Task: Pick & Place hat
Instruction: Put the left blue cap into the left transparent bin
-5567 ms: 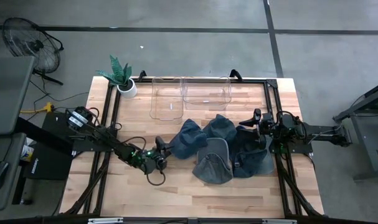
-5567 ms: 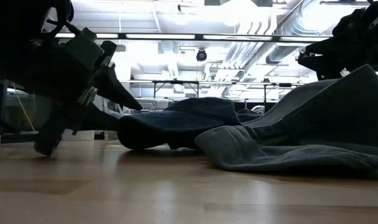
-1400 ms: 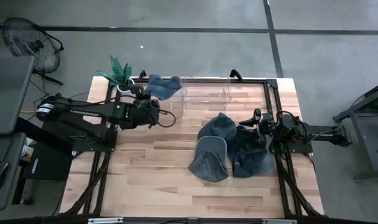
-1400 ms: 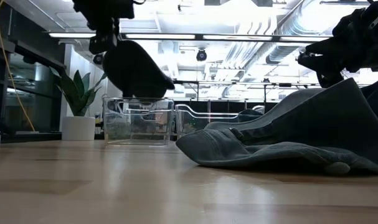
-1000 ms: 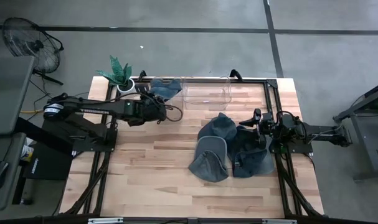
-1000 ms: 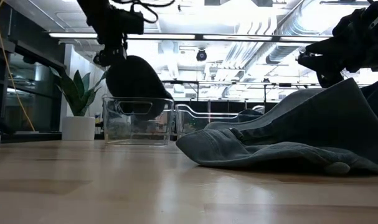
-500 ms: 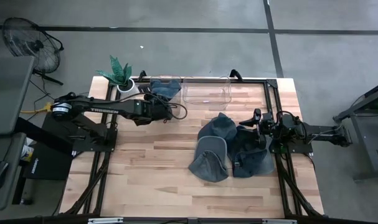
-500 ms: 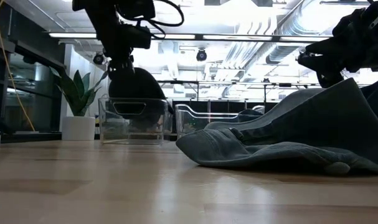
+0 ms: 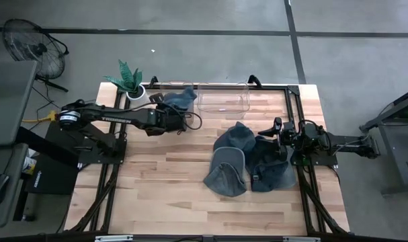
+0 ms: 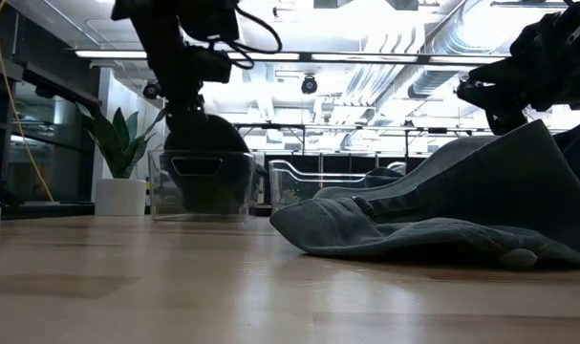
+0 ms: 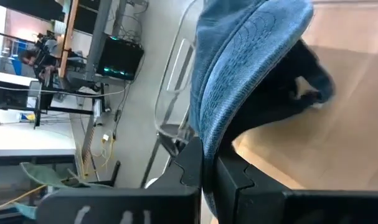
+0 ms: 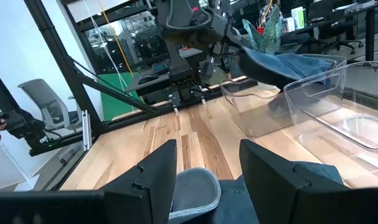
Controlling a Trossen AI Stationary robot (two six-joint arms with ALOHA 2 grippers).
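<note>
Denim hat point(image 9: 179, 96), clear plastic bin point(image 10: 200, 186)

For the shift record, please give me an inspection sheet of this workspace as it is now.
Surface: wooden table, black frame rails.
Job's things: blue hat held in the left clear bin; second clear bin beside it; hat pile on the table's right half.
Clutter: potted plant at the far left corner.
Grippers: left gripper shut on the blue hat; right gripper open by the pile.
Cables: loops on the left arm.
Surroundings: floor fan; office chair.
</note>
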